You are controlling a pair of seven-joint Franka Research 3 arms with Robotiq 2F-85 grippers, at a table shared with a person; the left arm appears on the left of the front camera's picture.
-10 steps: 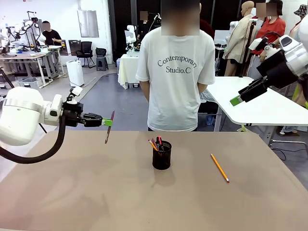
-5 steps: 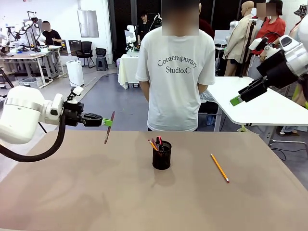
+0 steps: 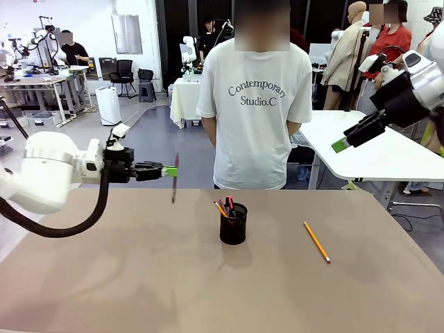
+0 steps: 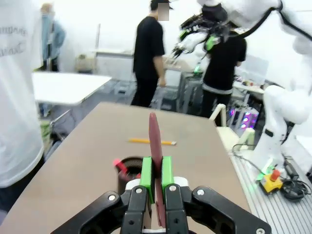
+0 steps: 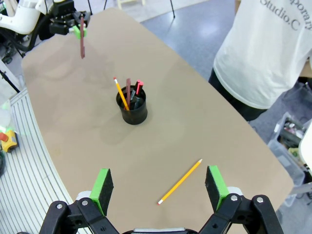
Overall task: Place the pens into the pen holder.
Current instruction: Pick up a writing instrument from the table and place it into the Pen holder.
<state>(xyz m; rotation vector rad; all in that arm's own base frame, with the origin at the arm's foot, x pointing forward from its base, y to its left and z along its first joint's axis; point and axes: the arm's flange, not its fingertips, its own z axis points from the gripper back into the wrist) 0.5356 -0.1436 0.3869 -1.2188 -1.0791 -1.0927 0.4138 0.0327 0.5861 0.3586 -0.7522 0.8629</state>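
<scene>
The left gripper (image 3: 168,171) pinches a brownish-pink pen (image 3: 174,186) nearly upright above the table (image 3: 125,277), well left of the black mesh pen holder (image 3: 233,227), which has other pens (image 3: 223,208) standing in it. A yellow pencil (image 3: 316,242) lies to its right. The right gripper (image 3: 340,145) hangs high, fingers spread.

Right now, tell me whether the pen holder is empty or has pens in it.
Not empty: a yellow pencil, a brownish pen and a red-tipped pen stick out of the upright pen holder.
</scene>
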